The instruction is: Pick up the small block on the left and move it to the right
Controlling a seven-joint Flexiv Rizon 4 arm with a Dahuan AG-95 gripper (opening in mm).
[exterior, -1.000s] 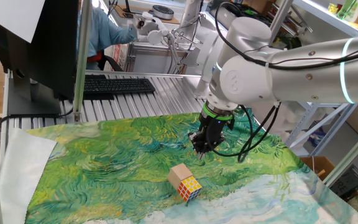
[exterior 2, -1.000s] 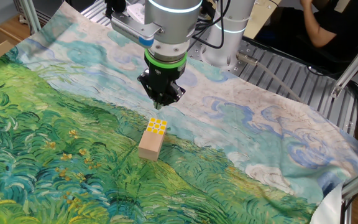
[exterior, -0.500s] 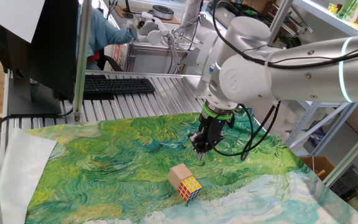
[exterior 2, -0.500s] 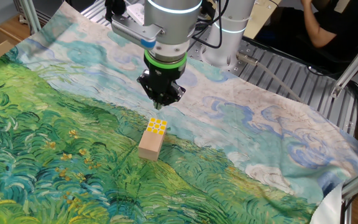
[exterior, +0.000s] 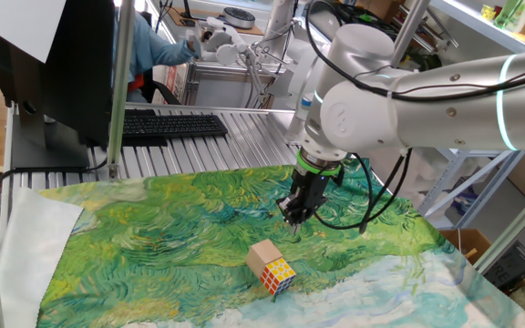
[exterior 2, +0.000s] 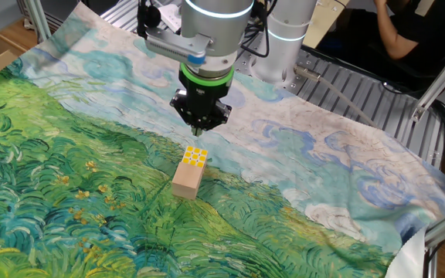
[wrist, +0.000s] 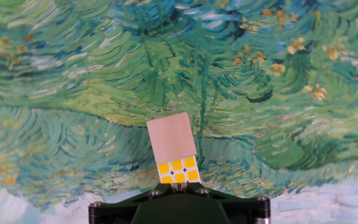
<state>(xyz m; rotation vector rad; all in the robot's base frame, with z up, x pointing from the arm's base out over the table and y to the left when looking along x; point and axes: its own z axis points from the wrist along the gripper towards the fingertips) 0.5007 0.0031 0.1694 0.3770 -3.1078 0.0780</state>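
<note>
The small tan block (exterior: pixel 261 252) rests on the painted cloth, touching a multicoloured puzzle cube (exterior: pixel 279 273). In the other fixed view the block (exterior 2: pixel 185 181) lies nearer the camera than the cube's yellow face (exterior 2: pixel 195 157). The hand view shows the block (wrist: pixel 171 139) just beyond the cube (wrist: pixel 178 171). My gripper (exterior: pixel 293 219) hangs above the cloth a little behind the pair, its fingers pressed together and empty. It also shows in the other fixed view (exterior 2: pixel 199 130) and at the bottom edge of the hand view (wrist: pixel 179 185), above the cube's edge.
The painted cloth (exterior: pixel 153 237) covers the table. A keyboard (exterior: pixel 171 125) and a dark monitor (exterior: pixel 53 64) stand behind it. A metal post (exterior: pixel 117 87) rises at the back left. A person (exterior 2: pixel 408 35) sits beyond the table.
The wrist has turned slightly and the hand has stayed at the same height. The block and the puzzle cube have not moved.
</note>
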